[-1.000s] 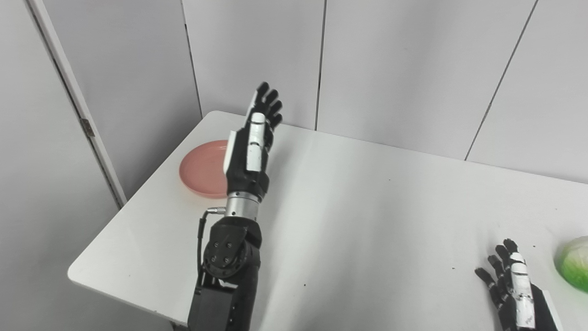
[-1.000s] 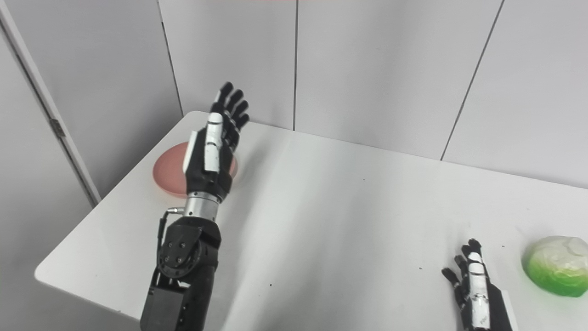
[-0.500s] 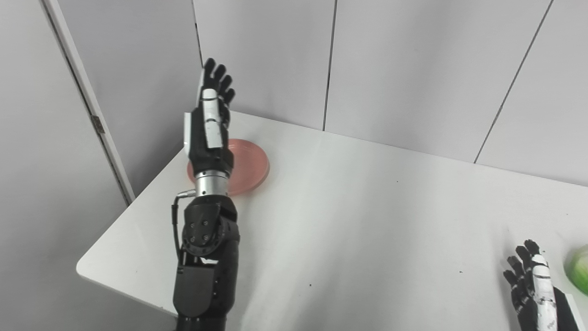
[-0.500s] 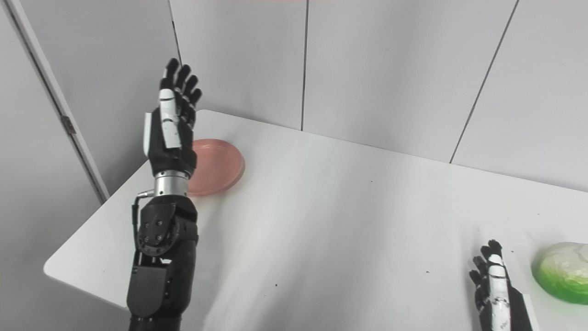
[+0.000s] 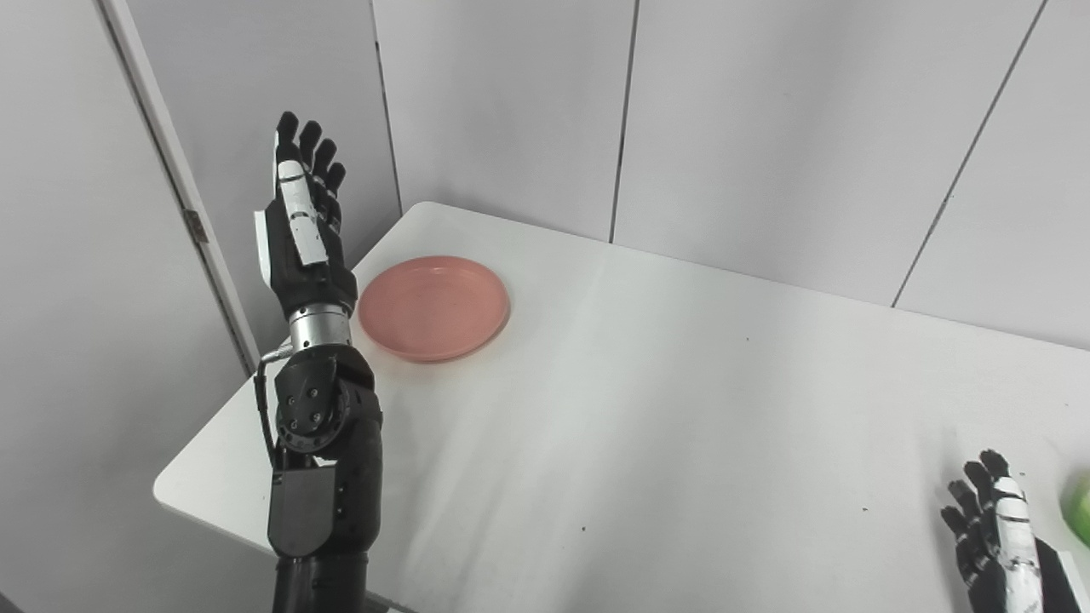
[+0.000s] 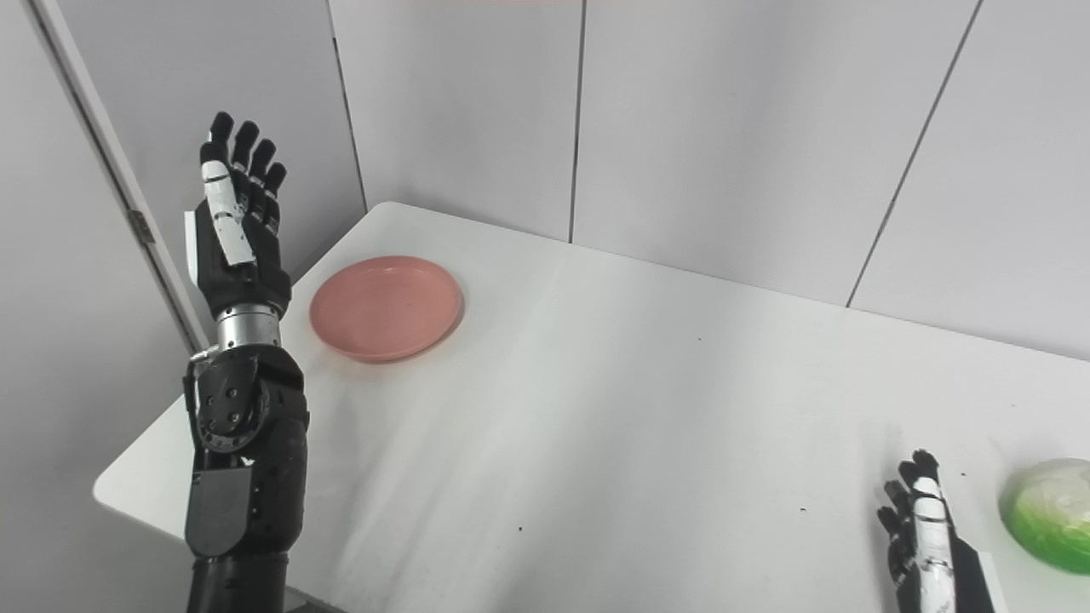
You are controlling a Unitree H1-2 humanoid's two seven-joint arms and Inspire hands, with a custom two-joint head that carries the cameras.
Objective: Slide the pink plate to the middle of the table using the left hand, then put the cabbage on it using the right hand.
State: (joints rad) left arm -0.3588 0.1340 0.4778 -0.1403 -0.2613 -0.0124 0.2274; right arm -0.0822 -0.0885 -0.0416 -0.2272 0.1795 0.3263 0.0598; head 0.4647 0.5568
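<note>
Left hand [image 5: 302, 234] up high, raised clear of the table [image 5: 664, 409], out past its left edge. Fingers [image 5: 300, 149] straight and pointing upward, spread a little, holding nothing. Thumb side of the hand turned toward the cameras, white thumb down the middle, metal wrist cuff below, dark forearm dropping to the bottom edge at the table's near-left corner.

Plate [image 5: 434, 306] just to the right of that wrist in both views, flat on the table near the far-left corner. Pink, round, shallow, nothing on it. No contact with the left hand. Well short of the table's middle.

Right hand [image 6: 924, 528] low at the bottom right, hovering at or on the tabletop — hard to say which. Fingers extended and slightly apart, pointing away from the robot, gripping nothing. Only the upper part in view, the rest cut off by the bottom edge.

Cabbage [image 6: 1049, 512] just right of the right hand, sitting on the table close to the right edge. Pale white top, bright green lower down. A small gap between it and the fingers, no touch. In the left eye view, only a green sliver at the right border.

Grey wall panels [image 5: 766, 128] behind the table.
</note>
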